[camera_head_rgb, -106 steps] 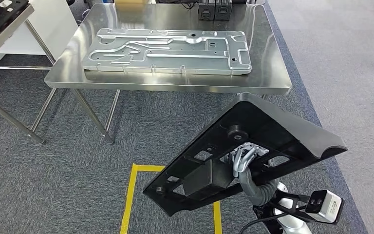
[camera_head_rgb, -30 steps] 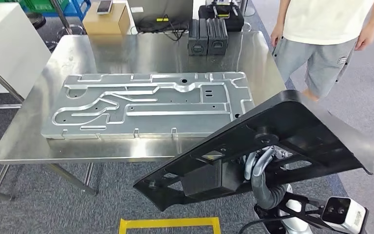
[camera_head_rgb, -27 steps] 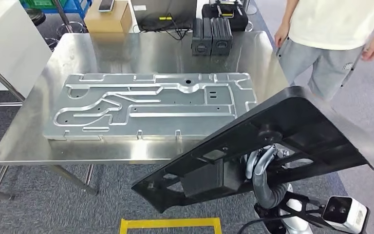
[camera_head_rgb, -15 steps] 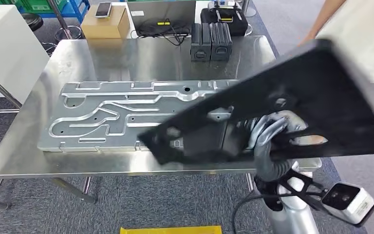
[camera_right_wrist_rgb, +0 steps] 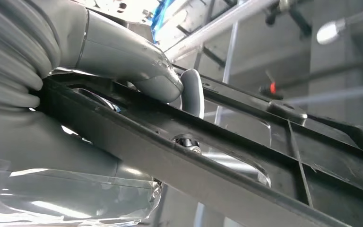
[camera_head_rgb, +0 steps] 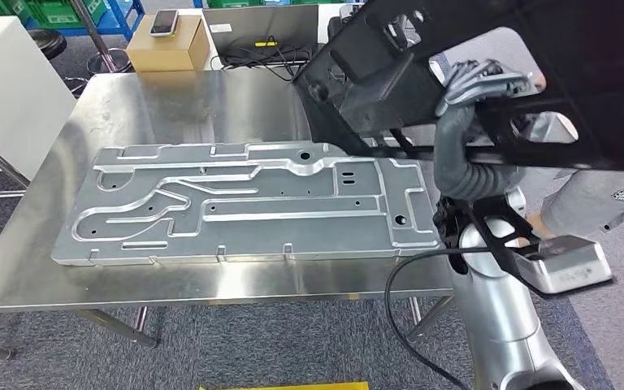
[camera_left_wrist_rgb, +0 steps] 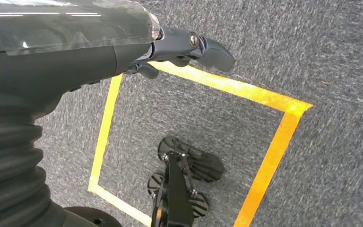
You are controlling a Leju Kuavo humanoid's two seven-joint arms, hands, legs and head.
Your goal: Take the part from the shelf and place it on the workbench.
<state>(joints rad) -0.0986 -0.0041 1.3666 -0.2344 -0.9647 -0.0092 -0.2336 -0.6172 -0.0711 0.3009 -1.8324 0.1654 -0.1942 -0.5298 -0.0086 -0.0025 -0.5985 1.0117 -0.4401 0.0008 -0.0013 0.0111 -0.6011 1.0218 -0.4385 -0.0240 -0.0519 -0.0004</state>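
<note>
One right hand (camera_head_rgb: 481,81) grips the black part (camera_head_rgb: 487,57) above the workbench (camera_head_rgb: 211,97).

We see the black ribbed part (camera_head_rgb: 487,57) raised and tilted above the workbench's (camera_head_rgb: 171,97) right edge. It seems clear of the steel top.

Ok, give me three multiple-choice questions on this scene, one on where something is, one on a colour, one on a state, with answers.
1. Where does the phone lie?
A. on the cardboard box
B. on the metal plate
C. on the floor

2. What colour is the part held up by the right robot hand?
A. silver
B. black
C. green

3. How is the left robot hand?
A. gripping the part
B. pressing on the plate
C. holding nothing

Answers: 1 A, the phone rests atop the box behind the workbench. 2 B, the part is black. 3 C, it hangs over the carpet, nothing in it.
</note>
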